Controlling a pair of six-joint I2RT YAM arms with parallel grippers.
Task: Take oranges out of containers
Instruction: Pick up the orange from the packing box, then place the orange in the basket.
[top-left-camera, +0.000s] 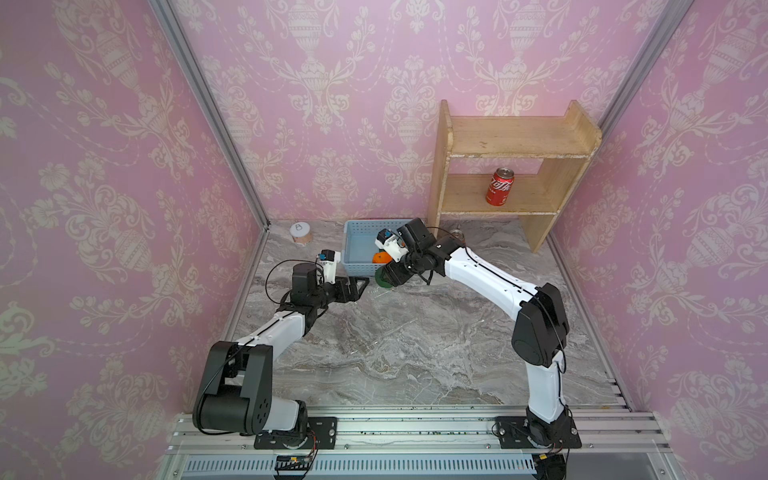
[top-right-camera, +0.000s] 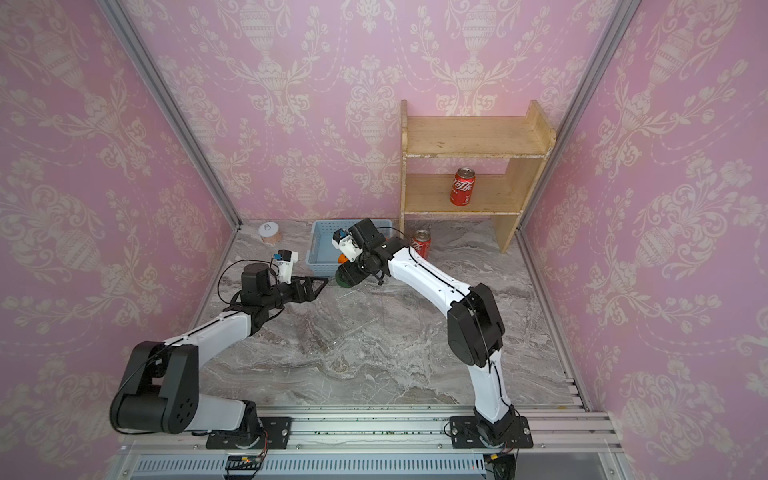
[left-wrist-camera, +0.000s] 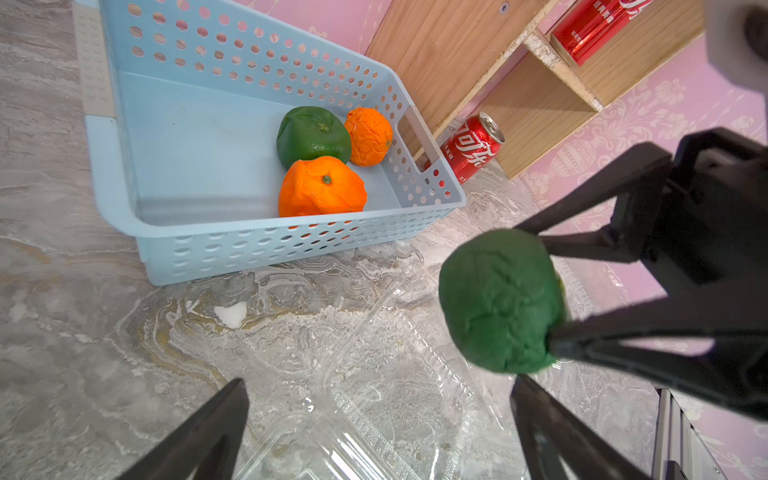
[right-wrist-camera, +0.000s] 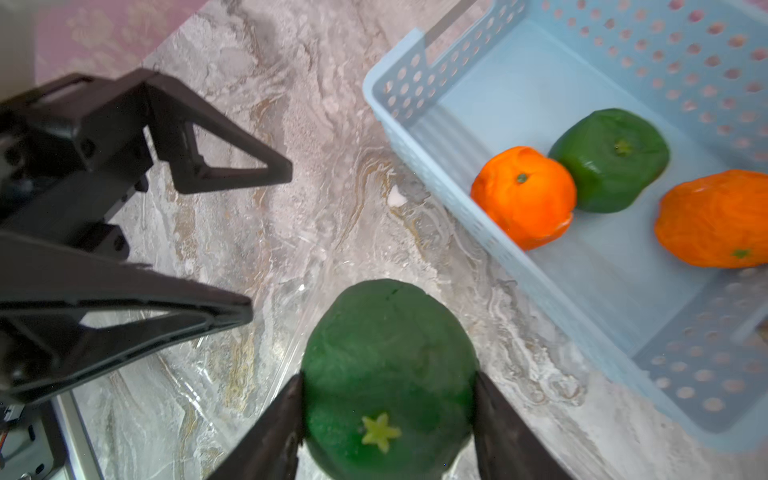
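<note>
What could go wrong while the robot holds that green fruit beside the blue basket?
The green orange is pinched only at the tips of the right gripper, so it might slip and roll away. Carried low, it could clip the blue basket. The open left gripper is close; the arms might bump.

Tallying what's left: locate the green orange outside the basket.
Left wrist view: the green orange sits clamped in the right gripper, above the clear container, just in front of the basket.
</note>
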